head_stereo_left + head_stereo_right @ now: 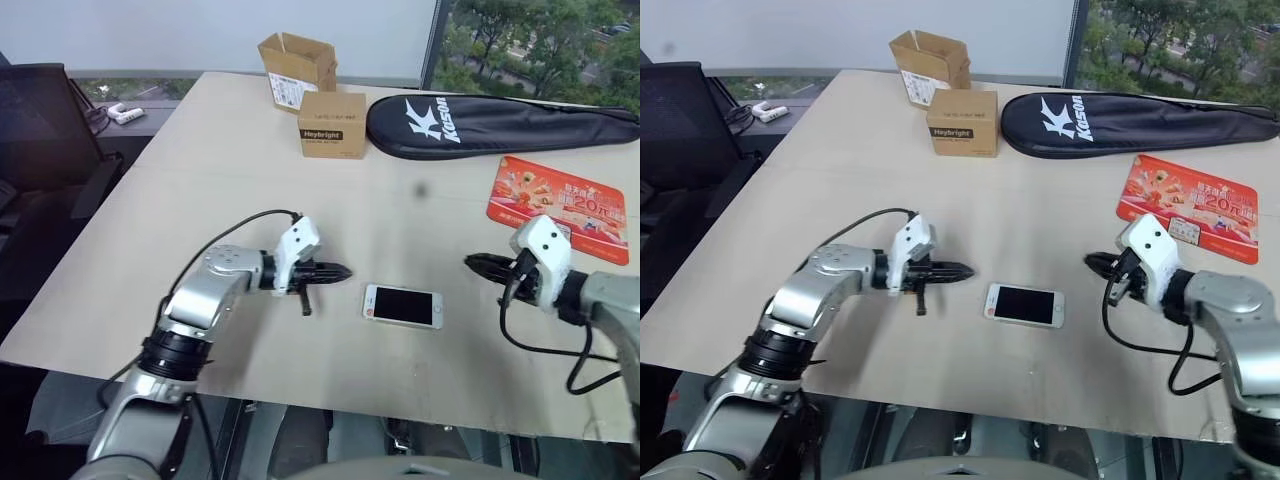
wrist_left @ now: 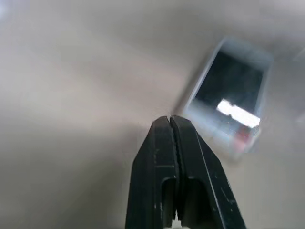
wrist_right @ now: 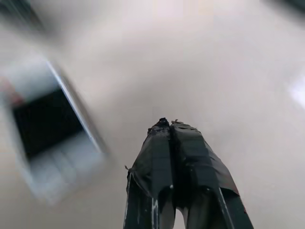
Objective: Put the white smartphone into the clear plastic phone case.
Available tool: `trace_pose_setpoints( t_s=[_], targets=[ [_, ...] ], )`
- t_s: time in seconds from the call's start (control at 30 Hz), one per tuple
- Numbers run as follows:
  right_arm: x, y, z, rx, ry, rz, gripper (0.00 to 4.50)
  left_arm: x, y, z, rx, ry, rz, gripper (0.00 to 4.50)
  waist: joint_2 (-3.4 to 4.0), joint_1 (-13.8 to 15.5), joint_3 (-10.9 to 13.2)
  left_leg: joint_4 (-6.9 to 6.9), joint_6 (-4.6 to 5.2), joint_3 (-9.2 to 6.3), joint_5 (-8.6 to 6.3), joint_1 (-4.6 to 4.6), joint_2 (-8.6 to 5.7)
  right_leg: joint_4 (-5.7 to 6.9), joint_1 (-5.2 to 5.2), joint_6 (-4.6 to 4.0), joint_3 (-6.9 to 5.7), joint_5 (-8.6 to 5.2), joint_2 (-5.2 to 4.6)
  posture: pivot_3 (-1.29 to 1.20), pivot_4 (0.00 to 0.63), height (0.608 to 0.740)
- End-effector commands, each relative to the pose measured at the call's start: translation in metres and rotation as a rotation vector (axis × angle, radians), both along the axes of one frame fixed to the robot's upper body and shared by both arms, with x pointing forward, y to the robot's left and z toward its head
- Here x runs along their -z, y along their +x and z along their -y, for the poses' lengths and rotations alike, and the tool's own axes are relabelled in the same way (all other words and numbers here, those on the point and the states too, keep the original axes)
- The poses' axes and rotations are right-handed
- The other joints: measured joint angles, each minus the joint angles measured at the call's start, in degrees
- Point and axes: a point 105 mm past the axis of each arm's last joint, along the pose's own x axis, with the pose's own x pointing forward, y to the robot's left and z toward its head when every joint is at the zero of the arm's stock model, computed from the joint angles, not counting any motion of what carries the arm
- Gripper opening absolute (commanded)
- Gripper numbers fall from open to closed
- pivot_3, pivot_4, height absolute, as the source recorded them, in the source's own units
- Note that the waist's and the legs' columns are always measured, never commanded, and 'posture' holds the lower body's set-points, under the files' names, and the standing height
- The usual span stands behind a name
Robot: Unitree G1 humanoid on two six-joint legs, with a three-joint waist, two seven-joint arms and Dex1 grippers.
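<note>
On the beige table point(image 1: 200, 170), near its front edge, the white smartphone point(image 1: 403, 306) lies flat with its dark screen facing up, its long side running left to right. Whether the clear plastic phone case already surrounds it cannot be told; no separate case can be made out. Left gripper point(image 1: 343, 271): held just above the tabletop to the left of the phone, pointing toward it, its two black fingers point(image 2: 176, 157) pressed together on nothing; apart from the phone. Right gripper point(image 1: 472, 263): to the right of the phone and slightly farther back, pointing left, its fingers point(image 3: 174, 152) likewise closed flat against each other and empty; also clear of the phone. The phone thus sits between the two grippers, touched by neither. Far side of the table: an open brown cardboard box point(image 1: 294, 66) with a smaller labelled box point(image 1: 332, 125) just in front of it; to their right a long black racket bag point(image 1: 500, 124) with white lettering. Right edge: an orange-red printed mat or card, lying flat behind the right gripper
</note>
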Motion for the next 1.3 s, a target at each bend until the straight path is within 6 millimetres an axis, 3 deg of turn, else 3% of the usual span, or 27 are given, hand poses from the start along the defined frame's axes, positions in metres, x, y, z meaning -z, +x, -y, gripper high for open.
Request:
trace_pose_setpoints(
  t_s=[0.03,0.2,0.33,0.5,0.77,1.0,1.17,1.3],
  targets=[
    [0.005,-0.011,-0.011,-0.053,0.136,0.044,0.02,-0.013,-0.008,0.031,0.07,-0.102,0.008,0.0,0.01,-0.1,0.0,0.03,0.0,0.04,0.0,0.0,-0.02,-0.01,0.0,0.0,0.07,0.0,-0.02,0.0,0.15,0.732],
    [0.027,-0.009,-0.014,-0.047,0.259,0.028,0.02,0.011,-0.008,0.048,0.083,-0.072,-0.038,0.0,0.02,-0.5,0.0,0.31,0.01,0.07,0.0,0.16,-0.02,0.08,0.04,-0.02,0.45,-0.01,0.03,0.0,0.15,0.732],
    [0.052,-0.007,-0.009,-0.063,0.263,-0.011,0.02,0.041,-0.006,0.044,0.089,0.035,-0.064,0.0,0.01,-0.4,0.0,0.34,0.01,0.03,0.0,0.29,-0.09,0.2,0.04,-0.24,0.54,0.0,0.13,0.0,0.15,0.732],
    [0.082,-0.013,-0.003,-0.066,0.287,-0.087,0.02,0.059,-0.006,0.035,0.08,0.093,-0.079,0.0,0.08,-0.3,-0.1,0.33,0.01,0.02,0.0,0.3,-0.08,0.2,0.05,-0.28,0.57,0.02,0.16,0.0,0.15,0.732],
    [0.128,-0.028,-0.014,-0.123,0.22,-0.214,0.02,0.062,-0.005,0.03,0.07,0.105,-0.083,0.0,-0.09,-0.5,-0.6,0.32,0.0,-0.01,-0.01,0.6,-0.03,0.2,0.22,-0.27,0.6,0.0,0.16,0.0,0.15,0.732],
    [0.173,-0.028,-0.01,-0.131,0.005,-0.282,0.02,0.059,-0.001,0.03,0.067,0.102,-0.073,0.0,-0.63,-1.4,-1.4,0.08,-0.29,-0.24,-0.18,1.59,0.05,0.13,0.94,-0.29,0.65,-0.02,0.06,0.0,0.15,0.732],
    [0.21,-0.042,0.0,-0.191,-0.24,-0.425,0.02,0.059,-0.001,0.029,0.066,0.107,-0.07,0.0,-0.86,-2.0,-2.0,-0.38,-0.37,-0.63,-0.23,2.52,0.01,-0.31,1.63,-0.3,0.65,-0.02,-0.33,0.0,0.15,0.732],
    [0.219,-0.05,0.005,-0.25,-0.345,-0.446,0.02,0.058,0.001,0.028,0.055,0.105,-0.062,0.0,-0.88,-1.8,-2.6,-0.53,-1.0,-1.52,-0.6,3.04,0.0,-0.96,2.17,-0.29,0.0,-0.03,-0.55,0.0,0.15,0.732]
  ],
)
